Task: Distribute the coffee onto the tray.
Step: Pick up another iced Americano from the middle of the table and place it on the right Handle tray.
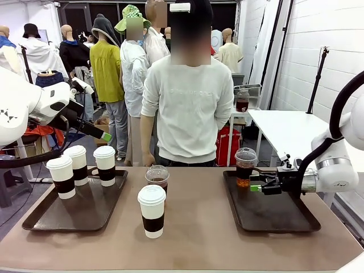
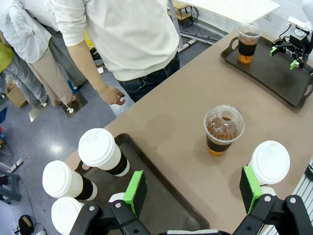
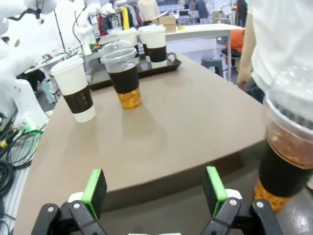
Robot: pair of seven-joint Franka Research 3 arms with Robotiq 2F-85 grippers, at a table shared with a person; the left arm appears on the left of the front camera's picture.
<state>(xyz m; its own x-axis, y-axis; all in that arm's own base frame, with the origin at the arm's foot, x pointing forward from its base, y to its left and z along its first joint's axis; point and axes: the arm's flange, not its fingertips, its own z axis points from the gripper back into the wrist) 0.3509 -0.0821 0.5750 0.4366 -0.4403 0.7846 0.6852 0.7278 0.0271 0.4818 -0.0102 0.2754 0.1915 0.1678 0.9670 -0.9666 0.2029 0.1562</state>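
Brown counter [image 1: 199, 244], and two dark brown plastic trays on it. On the left tray [image 1: 91, 211], at the left of the frame, stand three white paper cups with dark brown bands and white lids [image 1: 104, 166]. On the right tray [image 1: 278, 216] stands one clear plastic cup with a dome lid and dark brown drink [image 1: 245, 168], near the tray's far left corner. Two more drinks wait on the bare counter in the middle: another clear dome-lidded cup [image 1: 157, 177] and, in front of it, a white paper cup with a brown band [image 1: 152, 210].

The right hand [image 1: 256, 185] sits low over the right tray, just beside the clear cup. Its fingers are spread wide and hold nothing. In the right wrist view the cup stands off to one side of them, not between them. Whether a pad touches the cup is hard to see. The left hand [image 2: 192, 191] hangs high over the left side of the counter, also spread wide and holding nothing.

I think the two middle cups come next. The right hand should back away straight so it does not bump the cup. Then a hand should squeeze a middle cup softly on its brown band, keep it straight up, and set it on a bare bit of tray.
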